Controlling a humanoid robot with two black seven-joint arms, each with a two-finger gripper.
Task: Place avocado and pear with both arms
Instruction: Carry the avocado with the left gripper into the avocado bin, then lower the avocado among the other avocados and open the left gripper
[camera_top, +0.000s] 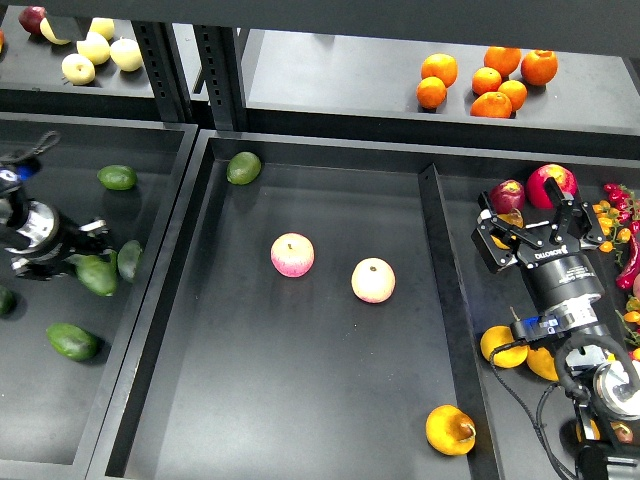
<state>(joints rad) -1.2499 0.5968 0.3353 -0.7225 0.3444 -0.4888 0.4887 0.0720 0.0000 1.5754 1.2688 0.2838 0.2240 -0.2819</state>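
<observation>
The pear (450, 430), yellow-orange with a brownish stub, lies in the front right corner of the wide middle tray (300, 400). A long dark green avocado (97, 276) lies in the left tray, touching another one (129, 260). My left gripper (88, 246) is right beside the long avocado, just above it in the picture, with its fingers closed on a green avocado. My right gripper (535, 222) is open and empty over the right tray, far behind the pear, just in front of two red apples (552, 183).
A shorter, rounder green avocado (243, 167) sits at the middle tray's back left. Two pink-yellow apples (292, 255) (373, 280) lie mid-tray. More avocados (72, 341) lie in the left tray, yellow fruit (503, 346) by my right arm, oranges (487, 80) on the back shelf.
</observation>
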